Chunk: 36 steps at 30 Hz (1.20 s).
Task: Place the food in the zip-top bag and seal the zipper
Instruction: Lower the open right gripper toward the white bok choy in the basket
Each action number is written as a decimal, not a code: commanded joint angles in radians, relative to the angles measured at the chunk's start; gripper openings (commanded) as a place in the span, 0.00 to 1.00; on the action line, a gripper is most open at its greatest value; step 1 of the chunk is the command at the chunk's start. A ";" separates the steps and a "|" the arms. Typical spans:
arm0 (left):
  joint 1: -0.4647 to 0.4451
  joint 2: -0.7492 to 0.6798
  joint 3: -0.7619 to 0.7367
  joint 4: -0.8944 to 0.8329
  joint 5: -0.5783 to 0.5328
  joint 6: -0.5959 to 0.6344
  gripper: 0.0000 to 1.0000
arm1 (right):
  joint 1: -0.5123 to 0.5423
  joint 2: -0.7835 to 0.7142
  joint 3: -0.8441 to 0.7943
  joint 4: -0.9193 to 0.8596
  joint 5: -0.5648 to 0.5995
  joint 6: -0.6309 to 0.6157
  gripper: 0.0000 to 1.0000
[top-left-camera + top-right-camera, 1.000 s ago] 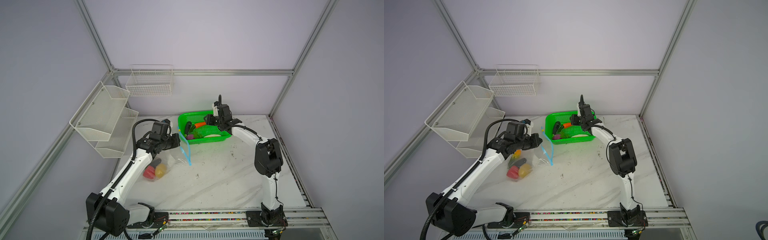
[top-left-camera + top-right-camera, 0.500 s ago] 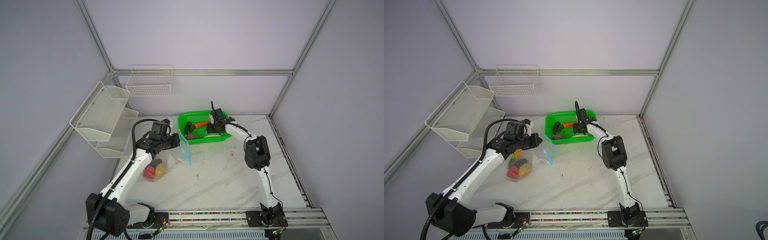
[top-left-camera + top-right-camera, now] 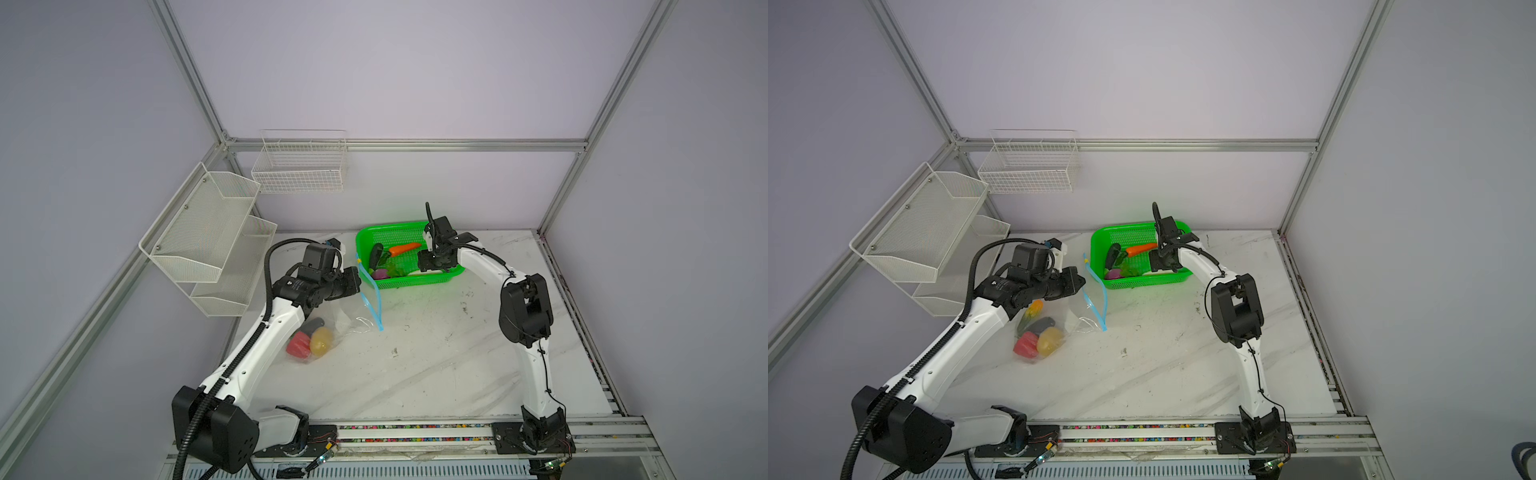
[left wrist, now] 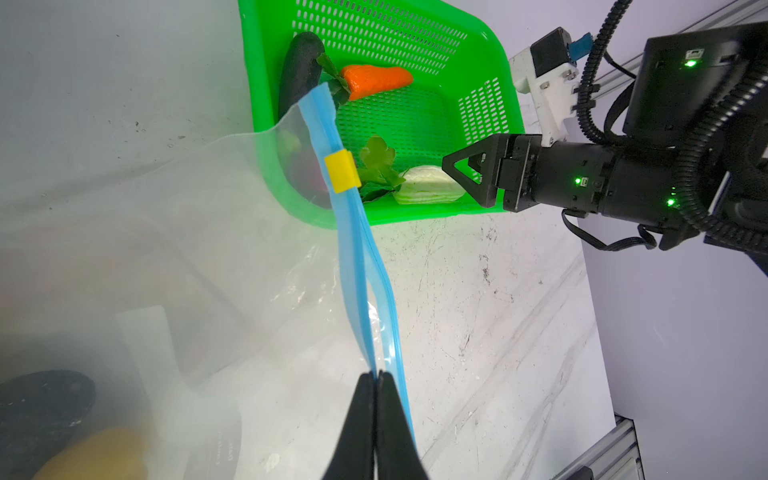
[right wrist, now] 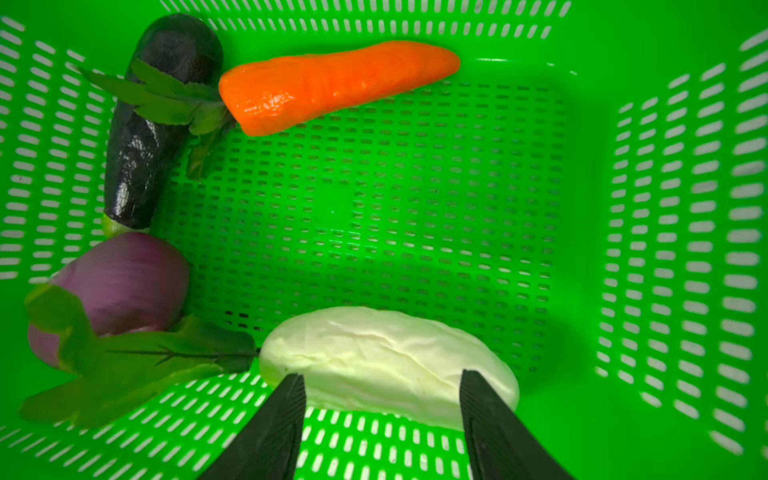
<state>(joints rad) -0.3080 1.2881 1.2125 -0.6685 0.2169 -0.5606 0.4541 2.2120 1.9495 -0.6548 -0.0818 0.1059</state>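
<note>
The clear zip-top bag (image 3: 348,318) lies on the table, its mouth lifted. My left gripper (image 4: 377,376) is shut on the light blue zipper (image 4: 353,249), below the yellow slider (image 4: 341,171). A red pepper (image 3: 1025,345), a yellow potato (image 3: 1049,341) and a dark piece (image 3: 1043,324) sit inside the bag. My right gripper (image 5: 382,374) hangs open inside the green basket (image 5: 665,208), its fingers either side of the white radish (image 5: 374,353), not touching it. An orange carrot (image 5: 332,83), a dark eggplant (image 5: 153,124) and a purple onion (image 5: 124,278) also lie in the basket.
The green basket (image 3: 411,283) stands at the back of the marble table, just past the bag's mouth. White mesh shelves (image 3: 208,232) hang on the left wall and a wire basket (image 3: 299,166) on the back wall. A rail (image 3: 415,428) runs along the front edge.
My right gripper has dipped lower into the basket over the white radish and its jaws have spread wider. The left gripper keeps its hold on the zipper.
</note>
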 commanded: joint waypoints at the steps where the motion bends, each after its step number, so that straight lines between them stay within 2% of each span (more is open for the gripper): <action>1: 0.006 -0.040 -0.037 0.045 0.023 -0.002 0.00 | 0.000 -0.066 -0.025 -0.053 0.020 -0.032 0.63; 9: 0.006 -0.053 -0.043 0.050 0.027 0.001 0.00 | 0.009 -0.105 -0.099 -0.043 0.017 -0.041 0.62; 23: 0.007 -0.082 -0.051 0.050 0.025 0.003 0.00 | 0.025 -0.119 -0.106 -0.078 0.018 -0.045 0.59; 36: 0.019 -0.121 -0.073 0.059 0.034 0.009 0.00 | 0.089 -0.163 -0.152 -0.118 0.010 -0.021 0.59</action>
<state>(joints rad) -0.3031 1.2037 1.1790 -0.6502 0.2317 -0.5598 0.5255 2.0869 1.8179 -0.7151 -0.0677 0.0830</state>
